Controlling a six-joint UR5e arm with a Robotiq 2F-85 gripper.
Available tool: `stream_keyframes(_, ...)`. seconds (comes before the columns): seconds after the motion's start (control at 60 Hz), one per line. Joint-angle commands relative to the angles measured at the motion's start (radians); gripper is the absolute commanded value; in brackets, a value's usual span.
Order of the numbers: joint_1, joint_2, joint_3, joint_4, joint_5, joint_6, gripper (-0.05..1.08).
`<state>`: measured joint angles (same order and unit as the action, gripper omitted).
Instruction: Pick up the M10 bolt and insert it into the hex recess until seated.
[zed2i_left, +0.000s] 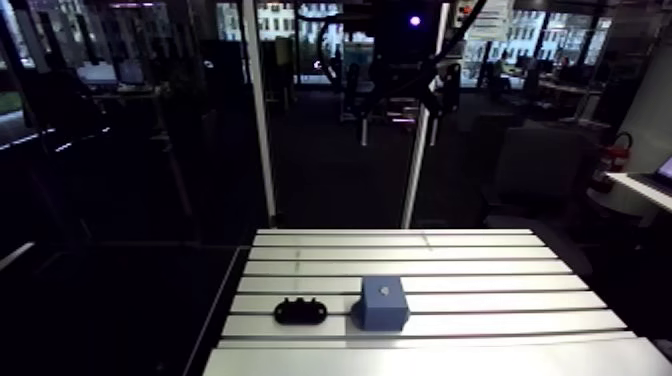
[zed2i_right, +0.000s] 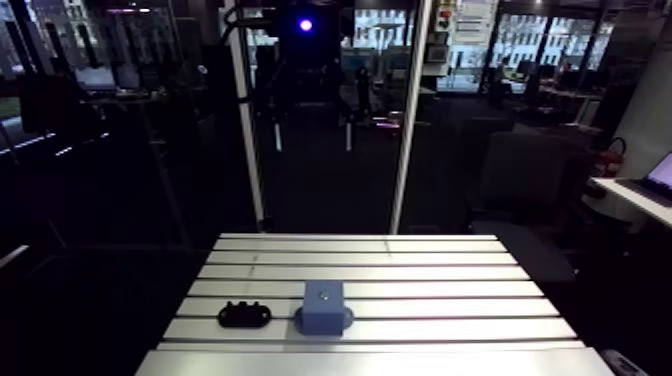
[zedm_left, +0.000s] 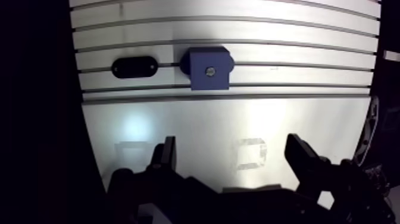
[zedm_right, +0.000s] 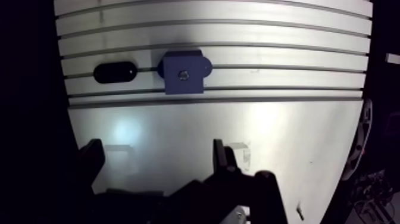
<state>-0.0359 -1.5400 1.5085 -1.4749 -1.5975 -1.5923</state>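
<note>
The blue block (zedm_left: 199, 59) holds a grey bolt head (zedm_left: 209, 71) top-centre.

Your gripper (zedm_left: 235, 156) is wide open, with nothing between the fingers. Both fingers (zedm_left: 168, 154) are dark, their tips level with each other and far apart. They point toward the blue block (zedm_left: 208, 68). The gripper hangs well short of the blue block and touches nothing. The block sits ahead of the gripper, roughly in line with the gap between the fingers. The gripper body shows as a dark mass at the finger bases. In the arm view your wrist (zed2i_left: 400, 45) is only a dim dark shape, high above the blue block and beyond it. You can't read the fingers there.
</note>
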Motion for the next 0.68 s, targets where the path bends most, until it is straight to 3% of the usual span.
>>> stream_keyframes(0.017,0.002,0.004,-0.019,-0.006,0.000,0.002,0.01)
stream_keyframes(0.683,0.008,0.002,0.000,-0.006,-0.003,0.002,0.01)
